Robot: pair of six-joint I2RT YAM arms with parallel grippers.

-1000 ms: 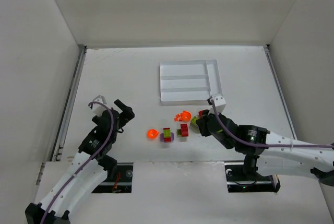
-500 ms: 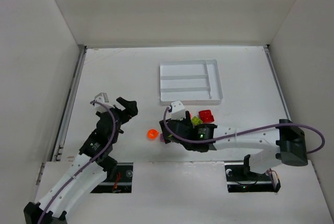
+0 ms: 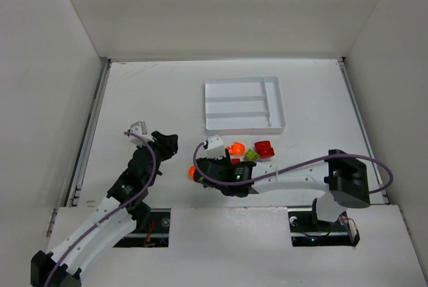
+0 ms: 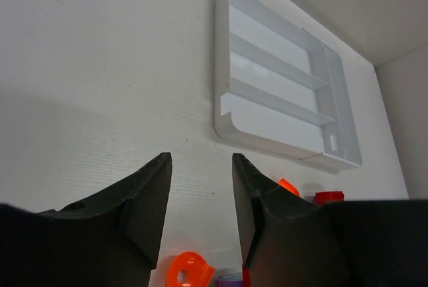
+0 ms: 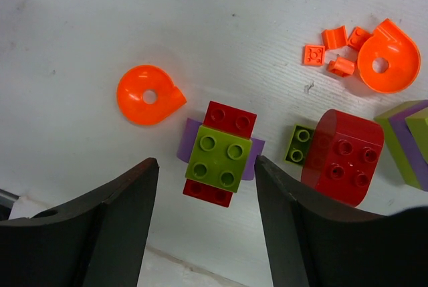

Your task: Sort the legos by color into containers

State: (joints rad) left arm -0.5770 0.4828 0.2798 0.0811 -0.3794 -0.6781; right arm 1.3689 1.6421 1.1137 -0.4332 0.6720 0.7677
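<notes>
The right gripper (image 5: pixel 204 161) is found open and empty, a lime-red-purple brick stack (image 5: pixel 218 156) lying ungripped between its jaws near the table (image 3: pixel 147 93) front edge. The left gripper (image 4: pixel 200 160) is found partly open and empty.

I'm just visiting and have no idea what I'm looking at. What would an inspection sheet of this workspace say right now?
Surface: white table, with pieces scattered near its middle.
Job's things: white tray, all slots empty; legos loose in front of it, including a red-lime-purple stack, orange round pieces and a red brick.
Clutter: nothing seen.
Grippers: left jaws apart, empty; right jaws apart, framing the stack.
Cables: a purple cable runs along each arm.
Surroundings: plain white walls around the table.
</notes>
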